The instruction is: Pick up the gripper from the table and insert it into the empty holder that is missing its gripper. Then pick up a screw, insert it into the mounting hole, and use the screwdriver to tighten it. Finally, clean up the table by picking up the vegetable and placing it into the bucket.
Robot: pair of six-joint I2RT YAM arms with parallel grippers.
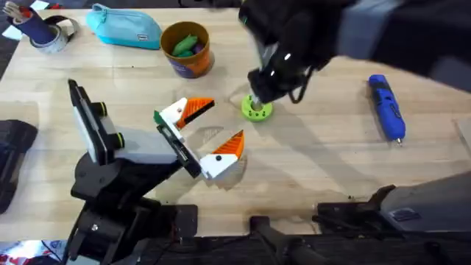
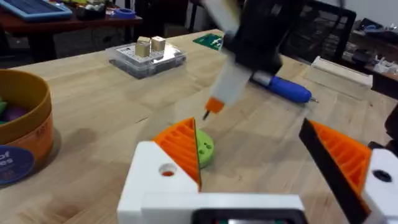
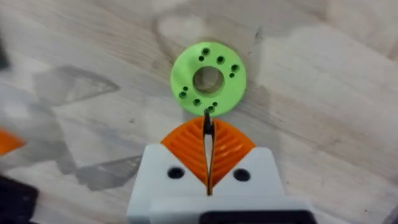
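The holder (image 1: 143,146), a white body behind a black bar on a black stand, carries two white grippers with orange pads (image 1: 193,110) (image 1: 227,149). The left wrist view looks out between them, and this left gripper (image 2: 249,127) stands wide open. My right gripper (image 3: 208,124) is shut on a small dark screw (image 3: 208,117) (image 2: 207,115), just above the edge of a green holed disc (image 1: 256,109) (image 3: 208,79). The blue screwdriver (image 1: 386,107) (image 2: 283,87) lies at the right of the table (image 1: 316,162). The bucket (image 1: 185,50) (image 2: 25,130) holds a green vegetable (image 1: 188,41) and a purple piece.
A teal zip pouch (image 1: 125,28) and a tape roll (image 1: 55,33) lie along the back left. A clear box with wooden blocks (image 2: 146,56) sits farther back. A black object (image 1: 11,162) lies at the left edge.
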